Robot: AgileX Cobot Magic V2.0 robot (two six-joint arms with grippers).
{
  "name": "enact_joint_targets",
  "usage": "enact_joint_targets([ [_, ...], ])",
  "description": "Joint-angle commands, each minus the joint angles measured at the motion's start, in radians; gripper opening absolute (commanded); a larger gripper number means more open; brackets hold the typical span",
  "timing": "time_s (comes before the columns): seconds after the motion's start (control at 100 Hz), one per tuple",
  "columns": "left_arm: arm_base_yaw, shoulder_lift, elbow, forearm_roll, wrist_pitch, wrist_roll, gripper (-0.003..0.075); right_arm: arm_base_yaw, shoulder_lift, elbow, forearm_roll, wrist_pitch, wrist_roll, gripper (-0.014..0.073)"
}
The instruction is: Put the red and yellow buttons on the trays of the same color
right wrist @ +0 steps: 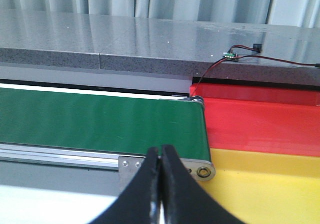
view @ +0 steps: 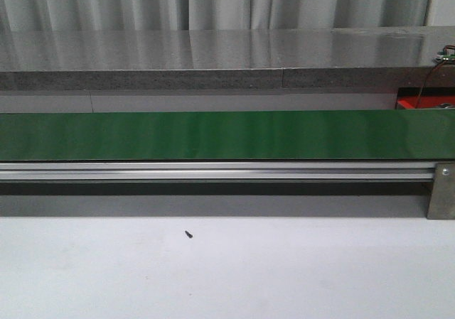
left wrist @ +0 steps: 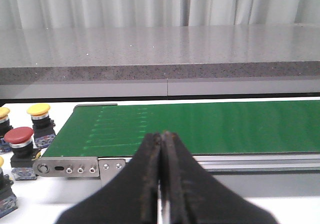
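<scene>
Nothing sorted yet, I judge. My left hand (left wrist: 161, 184) and right hand (right wrist: 160, 184) are both pressed together, empty. Red button (left wrist: 19, 136) and yellow button (left wrist: 38, 110) wait beside the green belt (left wrist: 200, 126)'s end; red tray (right wrist: 260, 119) and yellow tray (right wrist: 270, 184) sit bare.

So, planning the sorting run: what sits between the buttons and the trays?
The green belt, bare in every view; buttons at its left end, red tray and yellow tray at its right.
</scene>
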Motion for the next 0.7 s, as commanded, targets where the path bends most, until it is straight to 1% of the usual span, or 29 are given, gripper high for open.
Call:
enact_joint_targets([
  [0.0, -0.005, -0.034, 0.04, -0.005, -0.074, -0.008, -0.002, -0.002, -0.018, -0.018, -0.011, -0.08, -0.002, -0.0068],
  [0.28, -0.005, -0.034, 0.04, -0.005, -0.082, -0.008, -0.002, -0.002, -0.018, -0.018, -0.011, -0.08, -0.002, -0.0068],
  [0.44, -0.005, -0.034, -0.009, -0.018, -0.056, -0.008, -0.002, -0.002, -0.018, -0.018, -0.011, -0.08, -0.002, -0.0068],
  [0.56, -0.005, -0.014, -0.102, -0.036, 0.027, -0.008, -0.002, -0.002, -0.018, -0.018, -0.011, -0.08, -0.002, -0.0068],
  [0.69, -0.005, 0.074, -0.244, -0.042, 0.202, -0.02, -0.002, -0.002, -0.018, -0.018, -0.011, -0.08, -0.002, -0.0068],
])
